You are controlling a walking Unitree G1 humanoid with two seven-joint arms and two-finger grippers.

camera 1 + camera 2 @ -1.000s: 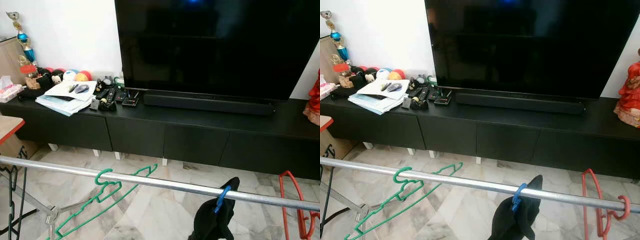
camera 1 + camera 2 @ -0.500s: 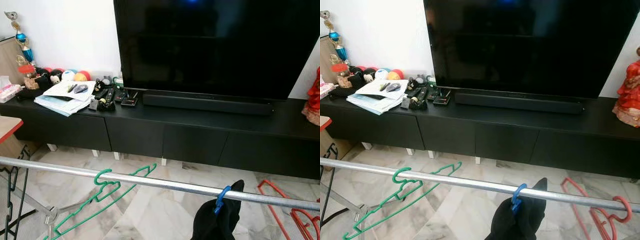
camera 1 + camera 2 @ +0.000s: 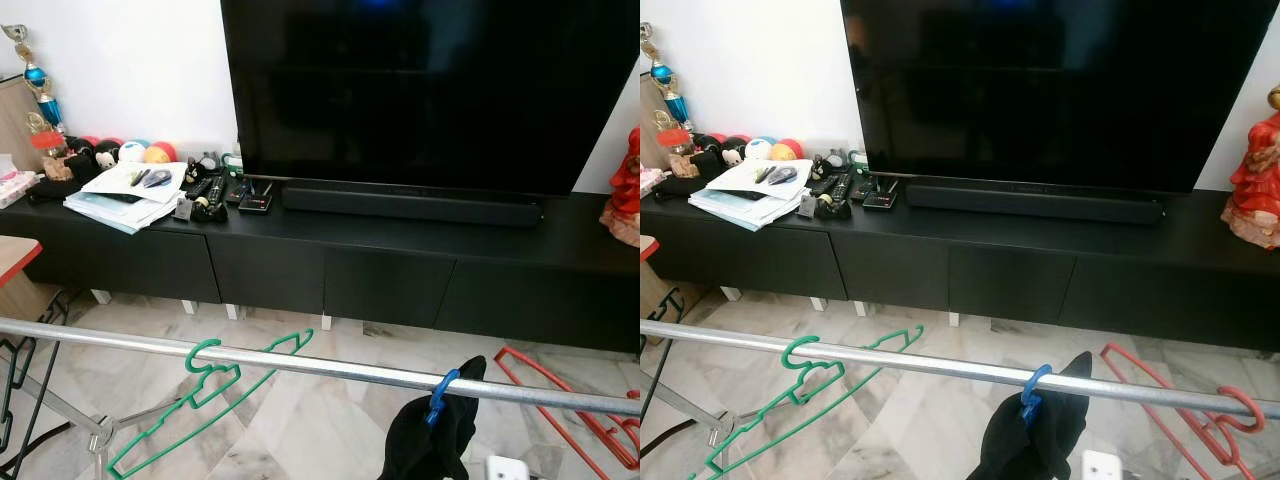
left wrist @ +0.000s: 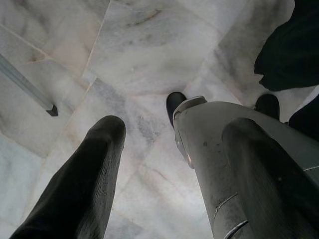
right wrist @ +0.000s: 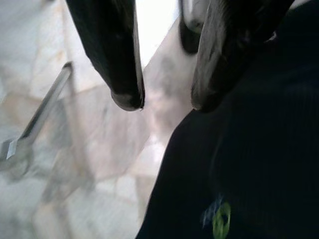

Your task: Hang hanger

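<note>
Red hanger hooked on rail, apart from empty, parted right pincer.

The red hanger ran off the right and near edges, its lower bars cut away. The green hanger was cut by the near edge at its low end. The black garment hung out of frame below. The rail left both sides. The small things by the papers were too small to tell. The right wrist view was blurred, its dark cloth cropped.
</note>
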